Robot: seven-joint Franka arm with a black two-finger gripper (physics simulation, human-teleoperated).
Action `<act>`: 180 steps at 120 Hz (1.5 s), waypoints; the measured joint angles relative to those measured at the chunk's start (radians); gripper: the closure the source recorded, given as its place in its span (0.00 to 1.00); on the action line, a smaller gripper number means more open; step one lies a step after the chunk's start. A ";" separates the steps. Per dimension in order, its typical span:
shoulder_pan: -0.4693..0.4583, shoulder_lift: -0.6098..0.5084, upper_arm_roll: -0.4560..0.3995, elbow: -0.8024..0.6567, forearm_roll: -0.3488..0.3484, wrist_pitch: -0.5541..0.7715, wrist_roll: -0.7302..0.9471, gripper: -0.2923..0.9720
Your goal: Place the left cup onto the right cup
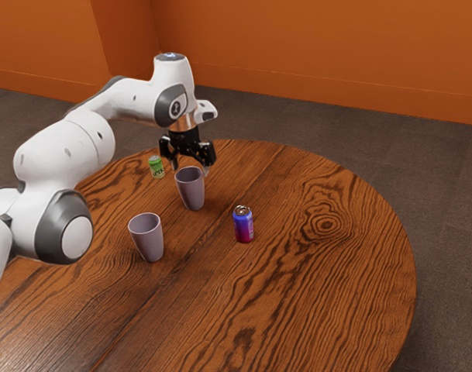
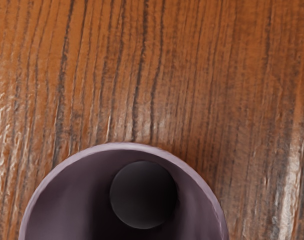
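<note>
Your tool (image 1: 190,163) hangs just above one cup (image 1: 190,188), its fingers apart, with nothing clamped. That cup stands upright on the desk (image 1: 313,256). The second cup (image 1: 146,236) stands near it, not touching. By this reading the task is barely begun: grasp, lift and stacking are all still to do.

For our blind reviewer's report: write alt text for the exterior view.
The open black fingers of a white robot arm hover over a purple cup on a round wooden table. A second purple cup, a blue can and a small green can stand nearby.
</note>
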 joint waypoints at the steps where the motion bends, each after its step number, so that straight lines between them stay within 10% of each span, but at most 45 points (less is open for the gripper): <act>1: 0.000 0.002 0.000 0.000 0.000 0.001 0.000 0.23; 43: -0.006 0.038 -0.011 -0.046 -0.002 0.051 0.009 0.24; 71: -0.009 0.037 -0.004 -0.051 0.005 0.066 0.008 0.64; 95: -0.011 0.037 -0.002 -0.052 0.006 0.065 0.004 0.79; 180: -0.050 -0.137 0.033 -0.143 0.016 -0.015 -0.001 0.85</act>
